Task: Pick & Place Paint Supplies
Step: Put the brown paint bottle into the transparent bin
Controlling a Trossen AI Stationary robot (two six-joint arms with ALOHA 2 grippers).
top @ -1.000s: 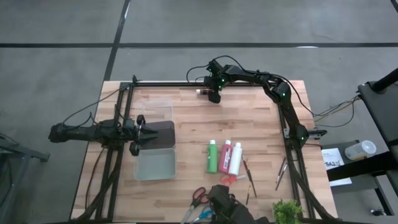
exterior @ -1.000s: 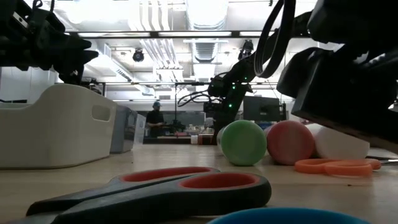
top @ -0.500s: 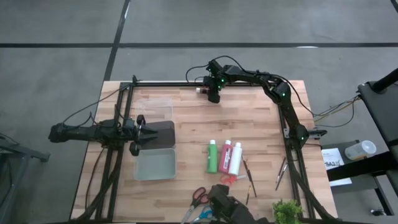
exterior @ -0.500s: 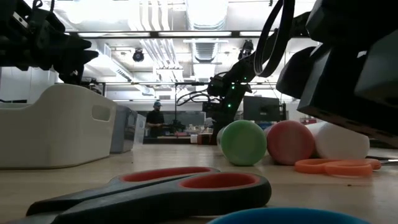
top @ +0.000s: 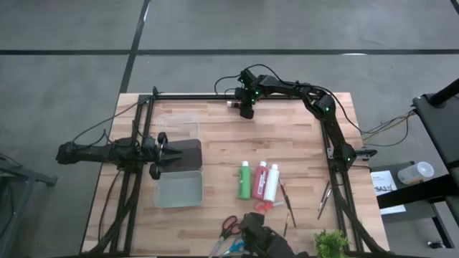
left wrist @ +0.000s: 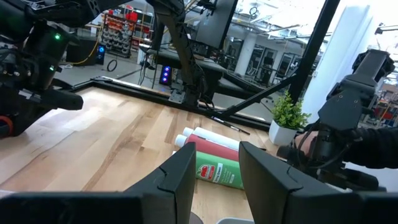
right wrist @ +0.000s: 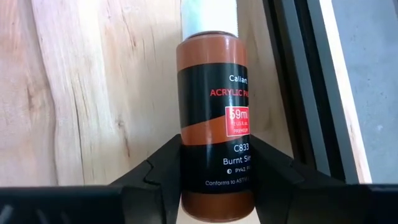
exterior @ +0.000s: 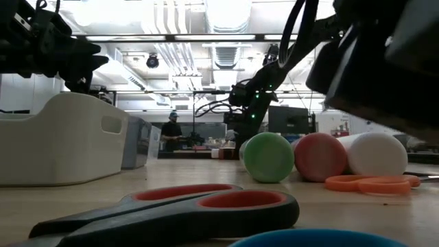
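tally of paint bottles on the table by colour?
green bottle: 1
red bottle: 1
white bottle: 1
brown bottle, between the right gripper's fingers at the far edge: 1
Total: 4

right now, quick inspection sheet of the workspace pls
surface: wooden table, bare at centre.
job's things: green bottle, red bottle and white bottle lie side by side; brushes beside them; a brown paint bottle lies at the far edge.
clutter: scissors, clear bin, small plant.
grippers: right gripper has its fingers on either side of the brown paint bottle; left gripper open, waiting over the bin area.
cables: wires trail off the table's right side.
surroundings: person far off in the room.
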